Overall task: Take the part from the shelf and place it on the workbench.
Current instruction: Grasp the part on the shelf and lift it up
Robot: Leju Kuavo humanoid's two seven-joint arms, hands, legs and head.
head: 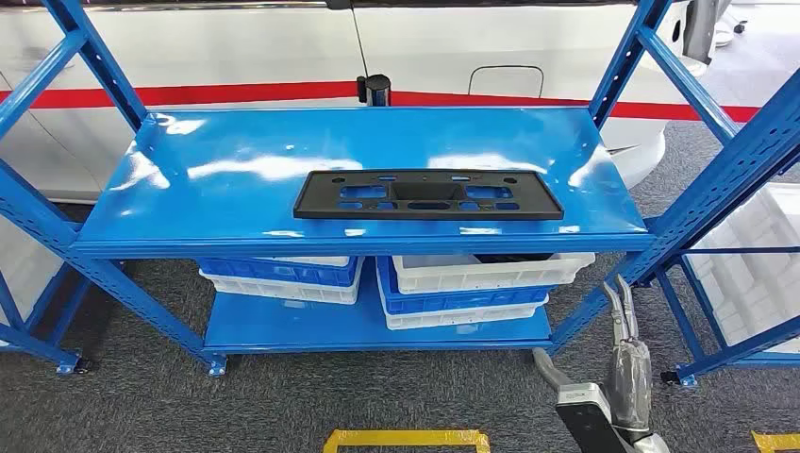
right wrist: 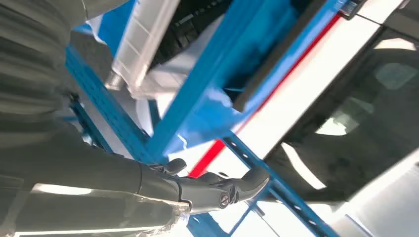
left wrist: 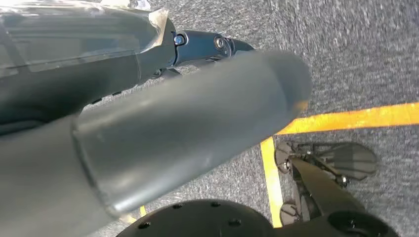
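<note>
The black part (head: pixel 428 194) lies flat on the blue shelf (head: pixel 236 203). My right robot hand (head: pixel 623 326) hangs empty, fingers loosely apart. My left robot hand (left wrist: pixel 197 49) is blurred at the floor; I cannot tell its fingers' state.

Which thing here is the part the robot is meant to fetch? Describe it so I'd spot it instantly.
Find the blue metal shelf ahead. On its glossy top level lies the part, a flat black plastic panel with rectangular cut-outs. Everything else, the blue and white bins, sits on the lower level.

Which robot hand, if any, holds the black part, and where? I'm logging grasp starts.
Neither. The black part lies untouched on the blue shelf; the right robot hand is below it, empty, and the left robot hand holds nothing.
</note>
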